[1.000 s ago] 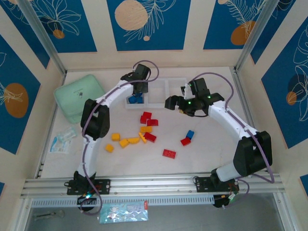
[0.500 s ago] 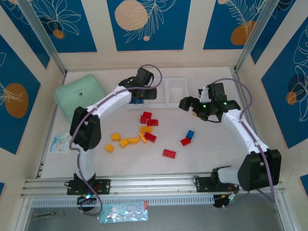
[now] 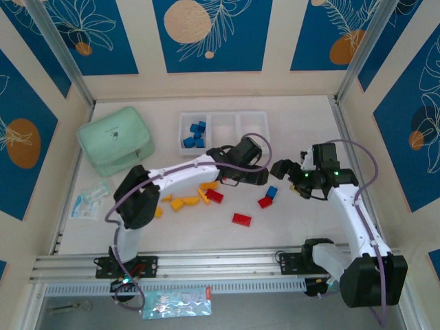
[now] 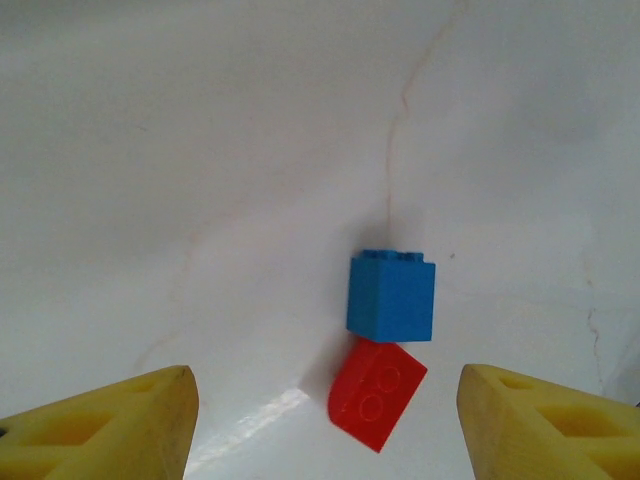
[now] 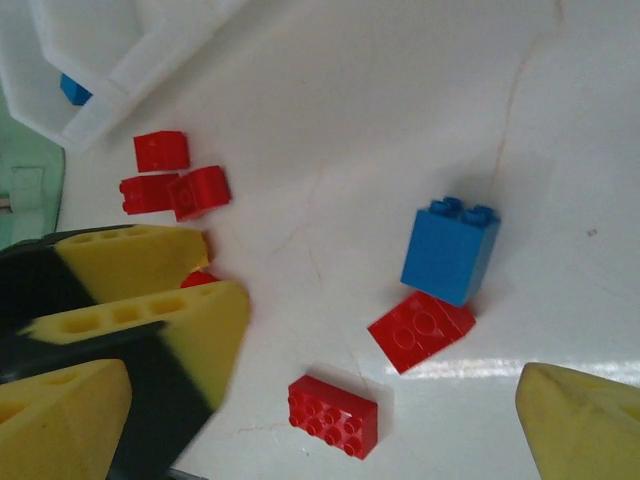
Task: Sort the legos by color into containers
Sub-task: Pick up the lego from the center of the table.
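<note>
Well, the blue brick (image 4: 392, 297) stands on the surface with a red brick (image 4: 378, 394) touching it. It looks light, rigid and slick, so pinch its flat sides. Left fingers (image 4: 115, 425) are still above and short of it, apart and empty; right fingers (image 5: 575, 425) gape beside it.

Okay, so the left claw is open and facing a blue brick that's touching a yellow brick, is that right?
Not quite. The piece touching the blue brick is a red brick, not a yellow one. The left wrist view shows the two pressed together on the table. The rest holds: the left claw is open and facing that pair.
</note>
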Controlling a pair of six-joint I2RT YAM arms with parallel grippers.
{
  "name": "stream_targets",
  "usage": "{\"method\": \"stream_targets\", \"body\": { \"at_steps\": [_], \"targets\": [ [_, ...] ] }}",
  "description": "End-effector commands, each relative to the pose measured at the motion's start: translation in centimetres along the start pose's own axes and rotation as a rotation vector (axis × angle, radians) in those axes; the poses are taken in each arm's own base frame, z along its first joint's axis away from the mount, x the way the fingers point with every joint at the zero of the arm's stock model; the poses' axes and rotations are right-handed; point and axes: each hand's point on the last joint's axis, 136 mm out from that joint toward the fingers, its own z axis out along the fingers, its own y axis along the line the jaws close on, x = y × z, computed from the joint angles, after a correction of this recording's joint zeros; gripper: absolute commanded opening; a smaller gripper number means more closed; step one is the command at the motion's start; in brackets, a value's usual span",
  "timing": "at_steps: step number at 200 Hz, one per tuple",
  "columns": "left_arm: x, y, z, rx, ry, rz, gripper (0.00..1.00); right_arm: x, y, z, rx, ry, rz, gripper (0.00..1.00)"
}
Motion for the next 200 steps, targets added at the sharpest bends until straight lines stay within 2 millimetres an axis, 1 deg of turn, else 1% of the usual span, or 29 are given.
{"method": "stream_targets", "body": {
  "at_steps": [1,16,43,56,97,121,150,171,200],
  "targets": [
    [0.1,-1.3,1.7,0.01,0.012,0.007,0.69,0.9,-0.8,-0.4,0.011,0.016,0.056,0.99],
    [0.4,-1.3,2.8,-0.021,0.023,0.027,0.7,0.7,-0.9,-0.7,0.006,0.007,0.062,0.99],
    [1.0,-2.7,4.7,0.003,0.022,0.069,0.7,0.3,-1.6,-1.2,0.017,-0.018,0.087,0.99],
    [1.3,-3.0,5.6,-0.004,0.037,0.089,0.71,0.1,-1.7,-1.5,0.012,-0.03,0.099,0.99],
    [2.2,-2.6,8.6,-0.07,0.061,0.142,0.7,-0.1,-1.9,-1.8,-0.006,-0.045,0.11,0.99],
    [2.7,-2.3,9.6,-0.11,0.08,0.175,0.68,-0.1,-1.9,-1.7,-0.01,-0.041,0.11,0.99],
    [3.4,-1.6,10.4,-0.146,0.095,0.195,0.6,-0.2,-2.0,-1.7,-0.011,-0.044,0.109,0.99],
    [3.3,-1.6,10.1,-0.147,0.087,0.197,0.48,-0.2,-2.0,-1.7,-0.018,-0.044,0.103,0.99],
    [3.2,-1.5,9.6,-0.146,0.081,0.198,0.4,-0.3,-1.9,-1.7,-0.02,-0.045,0.098,0.99]
  ]
}}
